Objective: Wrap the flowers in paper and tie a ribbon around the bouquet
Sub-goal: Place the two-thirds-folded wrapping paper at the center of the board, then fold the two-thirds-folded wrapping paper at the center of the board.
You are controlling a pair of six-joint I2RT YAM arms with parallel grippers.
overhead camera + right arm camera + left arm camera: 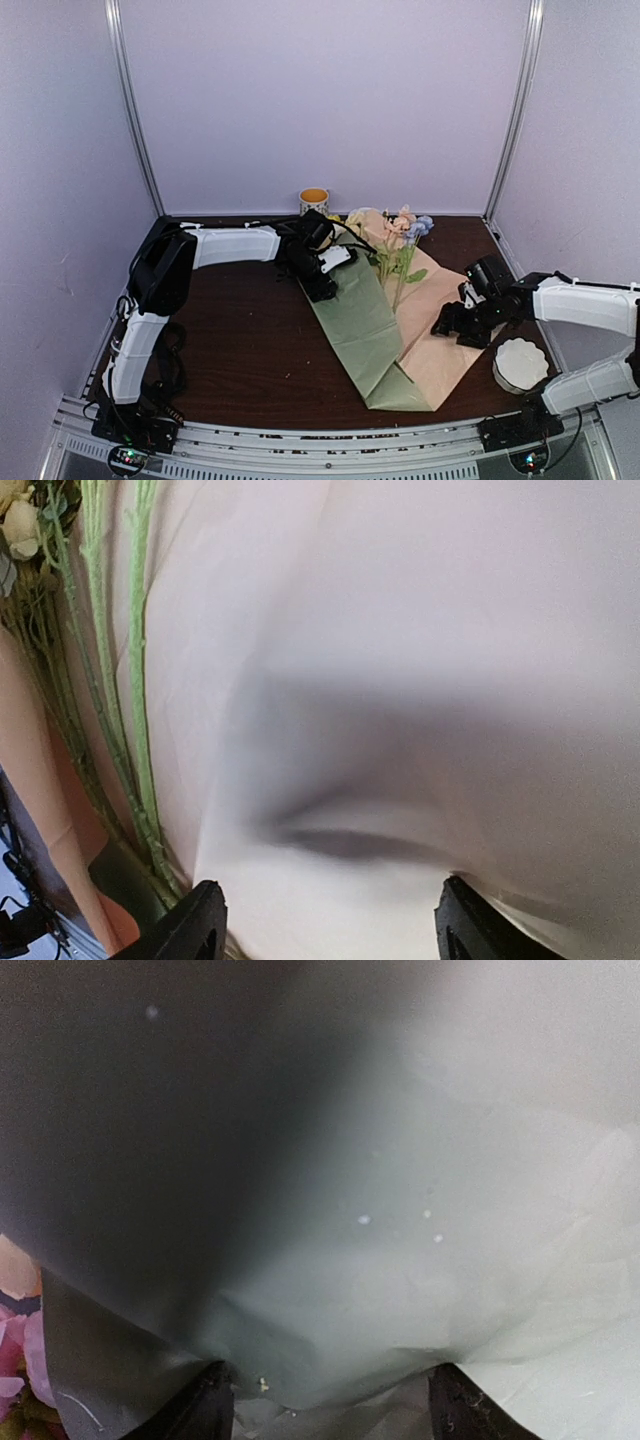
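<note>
**Both grippers spread wide at the edges of the paper**

The paper point(362, 322) lies slantwise on the dark table point(240, 350), running from the back centre toward the near edge. Its left part is folded over and shows the sage-green face. The right part shows the peach face. The flowers point(400, 245) lie on the peach face at the far end of the sheet, just beside the edge of the green fold. Their blooms point to the back wall and their thin green stems toward the near edge.

The left gripper point(322, 283) sits at the far left edge of the green fold. In its wrist view its fingers point(205, 1410) stand well apart, nothing clamped between them. Green paper fills the view above them, and pink blooms show at the lower left. I cannot tell whether the fingers touch the sheet.

The right gripper point(450, 325) sits at the right edge of the peach part. Its fingers point(190, 925) are likewise spread wide. Peach paper fills its wrist view, and the stems run down the left side.

A small cup point(314, 200) stands by the back wall. A white scalloped stack point(520, 365) rests near the right arm.
</note>
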